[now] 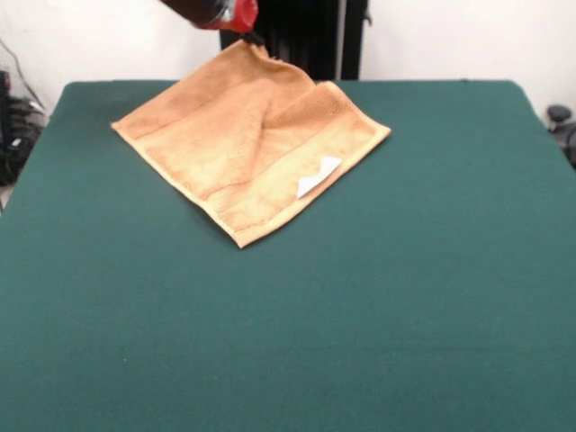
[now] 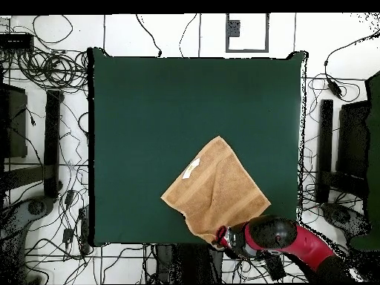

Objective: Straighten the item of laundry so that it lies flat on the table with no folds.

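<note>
Towel [image 1: 243,144] lies spread out on table [image 1: 288,324], wrinkled across the middle; gripper [image 1: 255,38] sits at its robot-side corner, presumably to draw the wrinkle out; corner grasped and held off the table.

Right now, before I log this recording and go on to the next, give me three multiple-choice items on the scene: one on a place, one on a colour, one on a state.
1. Where on the table does the towel lie in the front view?
A. near edge
B. far part, left of centre
C. right corner

2. What colour is the tag?
A. white
B. blue
C. black

3. How does the towel lie?
A. rolled up
B. spread out, wrinkled
C. partly folded over itself

Answers: 1 B, it sits close under the arm at the top. 2 A, a white tag shows on the tan-orange cloth. 3 B, it is spread out, with a wrinkle across the middle.
</note>
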